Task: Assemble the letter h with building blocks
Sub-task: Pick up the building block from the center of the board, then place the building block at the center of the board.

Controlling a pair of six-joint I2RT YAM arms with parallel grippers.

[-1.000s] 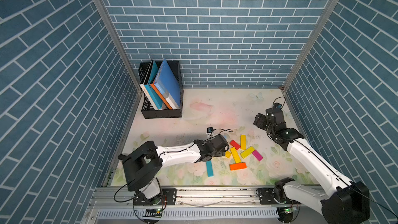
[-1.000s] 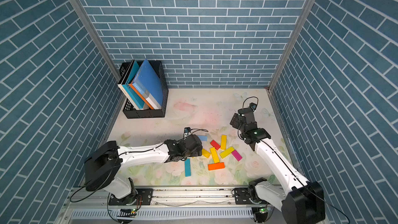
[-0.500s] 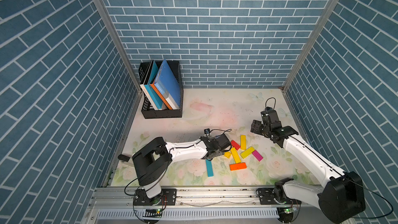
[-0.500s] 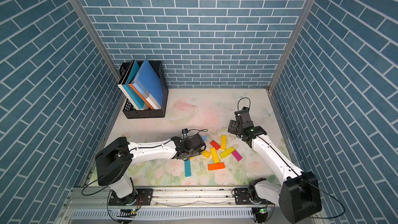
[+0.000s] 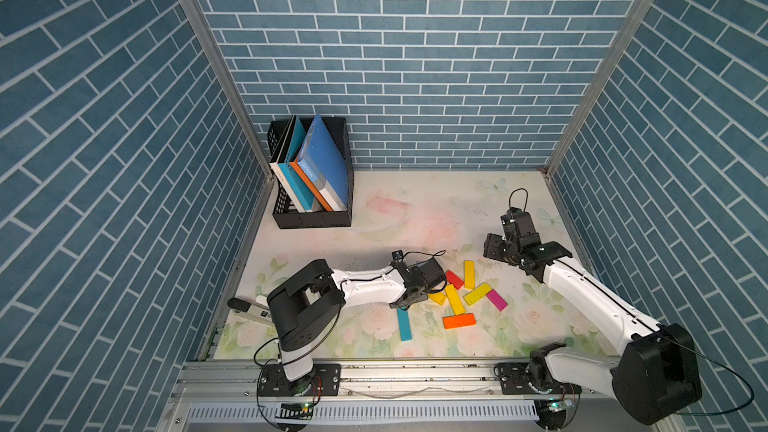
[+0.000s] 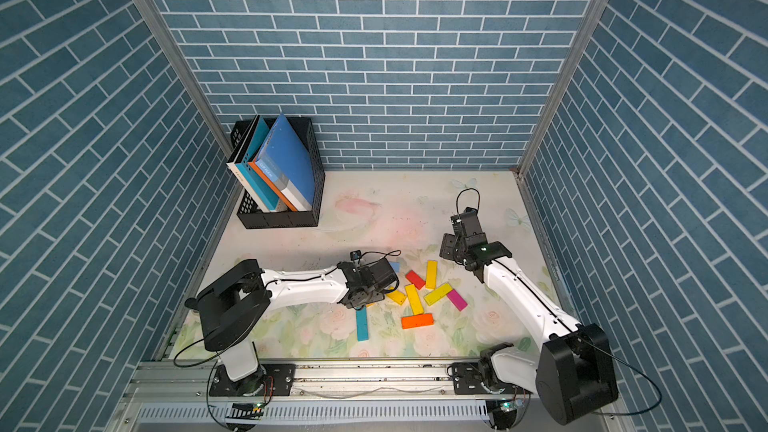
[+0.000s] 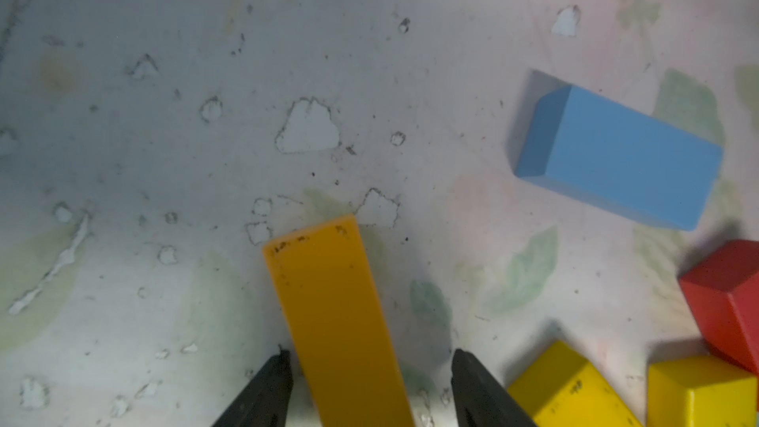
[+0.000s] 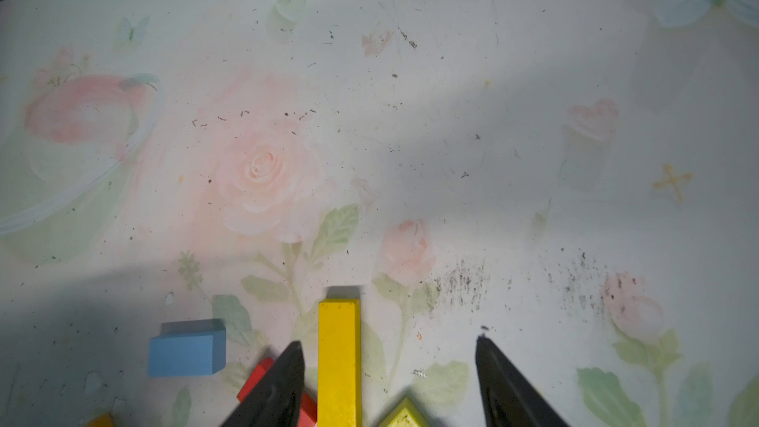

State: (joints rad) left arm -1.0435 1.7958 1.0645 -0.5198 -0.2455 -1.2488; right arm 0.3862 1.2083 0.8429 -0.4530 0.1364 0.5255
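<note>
my left jaws stand partly open astride an orange block (image 7: 336, 314), a gap on one side, gripping nothing. my right jaws, also parted, frame a yellow block (image 8: 339, 355) without holding it. the other blocks (image 5: 454, 299) lie scattered on the near middle of the surface (image 5: 415, 209).

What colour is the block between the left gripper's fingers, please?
The block is orange-yellow, clearest in the left wrist view.

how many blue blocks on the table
2: a light blue block beside the red block, and a long teal block apart from the others, nearer the robot. The left arm may hide more.
</note>
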